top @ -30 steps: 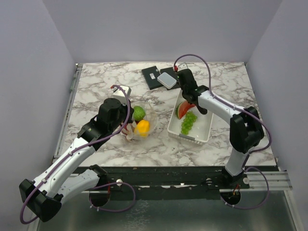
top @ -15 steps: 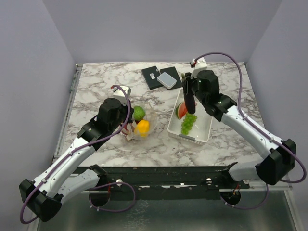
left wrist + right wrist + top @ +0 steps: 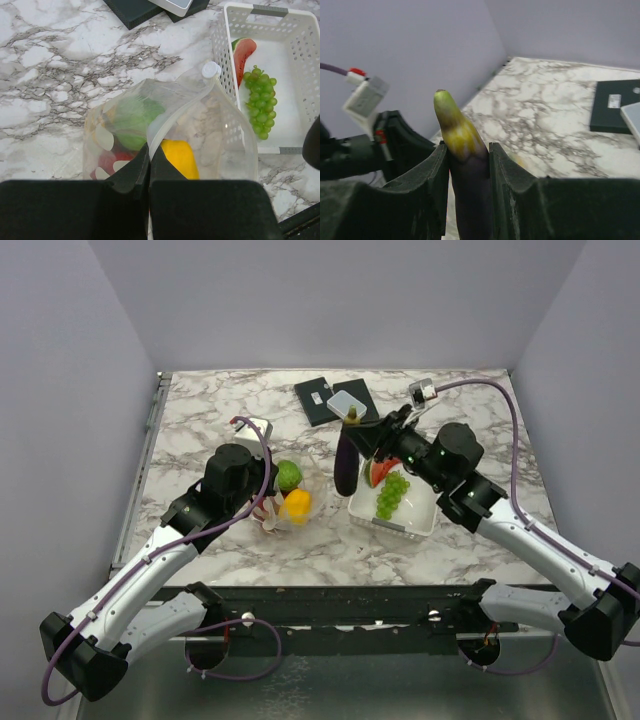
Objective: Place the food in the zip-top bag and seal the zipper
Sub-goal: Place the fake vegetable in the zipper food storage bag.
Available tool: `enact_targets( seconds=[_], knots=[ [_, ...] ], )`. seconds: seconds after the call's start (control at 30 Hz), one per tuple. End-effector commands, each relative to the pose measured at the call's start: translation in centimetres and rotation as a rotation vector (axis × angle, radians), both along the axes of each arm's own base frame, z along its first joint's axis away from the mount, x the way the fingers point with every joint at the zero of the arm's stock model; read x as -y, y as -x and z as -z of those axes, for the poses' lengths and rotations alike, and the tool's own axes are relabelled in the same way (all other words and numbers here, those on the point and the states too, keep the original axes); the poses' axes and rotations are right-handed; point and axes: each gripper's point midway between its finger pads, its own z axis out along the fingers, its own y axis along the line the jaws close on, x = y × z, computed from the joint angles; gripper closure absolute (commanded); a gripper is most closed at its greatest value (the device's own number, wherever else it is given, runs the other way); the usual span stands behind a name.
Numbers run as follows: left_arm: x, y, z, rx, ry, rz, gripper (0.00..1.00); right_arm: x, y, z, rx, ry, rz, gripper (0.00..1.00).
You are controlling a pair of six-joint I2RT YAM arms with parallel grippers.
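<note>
The eggplant [image 3: 459, 137] is sitting clamped near its stem end between the jaws of the right gripper [image 3: 468, 187]; it looks light, stiff and slick, so that hold seems wise. The floppy bag [image 3: 220, 135] is sagging open just beyond the jaws of the left gripper [image 3: 149, 172], which are pinching its rim.

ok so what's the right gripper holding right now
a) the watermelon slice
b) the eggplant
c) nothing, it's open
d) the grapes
b: the right gripper is shut on the purple eggplant, its green stem end poking out past the fingers, while the grapes and the watermelon slice lie in the white basket.
</note>
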Motion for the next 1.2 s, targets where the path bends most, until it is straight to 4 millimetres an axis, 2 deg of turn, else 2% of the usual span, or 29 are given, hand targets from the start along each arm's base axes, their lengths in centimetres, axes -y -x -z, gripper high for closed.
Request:
enact_targets(
  seconds=[0.0, 0.3, 0.6, 0.77, 1.17],
  knots=[
    [0.3, 0.1, -0.4, 0.018, 0.015, 0.017, 1.00, -2.3, 3.3, -4.7, 0.088, -0.203, -0.111, 0.99],
    [0.3, 0.2, -0.6, 0.022, 0.024, 0.024, 1.00, -5.2, 4.1, -5.3, 0.133, -0.316, -0.134, 0.99],
    [0.3, 0.2, -0.6, 0.020, 0.025, 0.021, 1.00, -8.4, 3.6, -1.8, 0.180, -0.344, -0.042, 0.99],
    [0.3, 0.2, -0.7, 0.022, 0.029, 0.022, 1.00, -9.9, 3.2, 0.7, 0.152, -0.339, 0.004, 0.99],
    [0.4, 0.4, -0.9, 0.024, 0.037, 0.029, 1.00, -10.0, 2.1, 5.2, 0.121, -0.277, 0.181, 0.99]
  ],
)
